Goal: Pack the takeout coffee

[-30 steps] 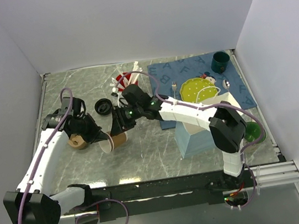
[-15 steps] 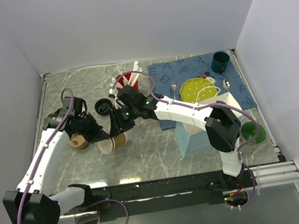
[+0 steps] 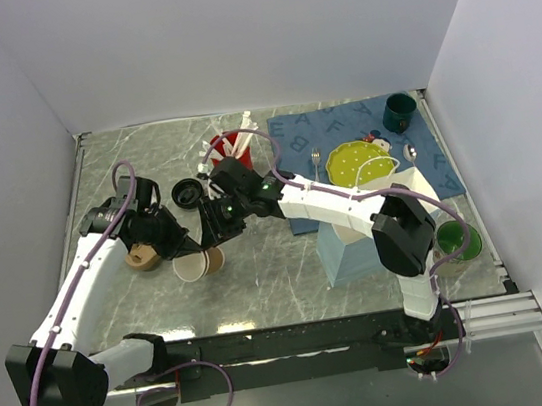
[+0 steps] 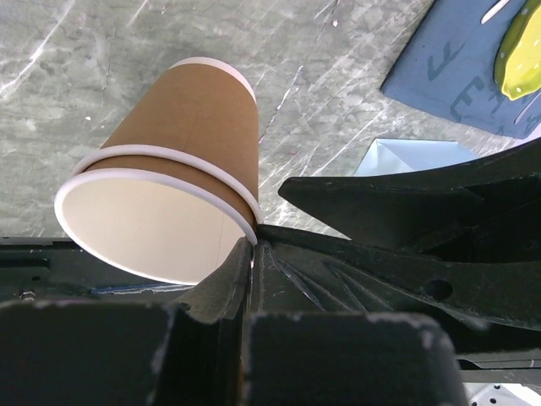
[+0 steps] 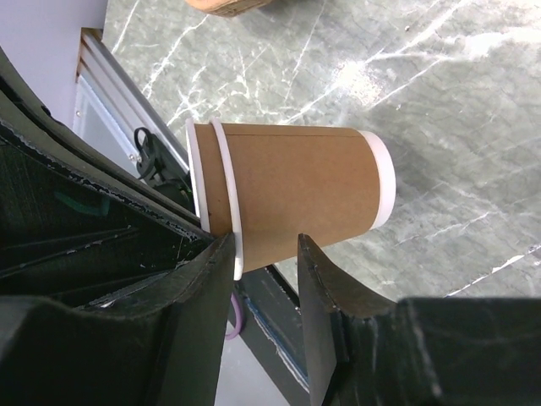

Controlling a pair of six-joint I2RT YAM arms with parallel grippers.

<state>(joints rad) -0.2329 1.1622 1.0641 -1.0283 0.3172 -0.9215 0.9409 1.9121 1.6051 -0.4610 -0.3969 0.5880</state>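
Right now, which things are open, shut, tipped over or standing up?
paper cups: two nested, lidless, tipped sideways.
black lid: off, lying apart from the cups.
red cup: upright.
teal cup: upright.
left gripper: shut on the paper cups' rim.
right gripper: partly open, at the cups' rim.

- We see even, bright, diffuse light from above in the overhead view; the white walls look softly lit and shadows under the arms are faint.
- We notice pale glare streaks on the marbled worktop point(image 3: 281, 272) near its front edge.
- In both wrist views the near gripper fingers point(image 4: 254, 355) are dark and slightly soft, while the paper cup point(image 5: 292, 190) stays sharp.
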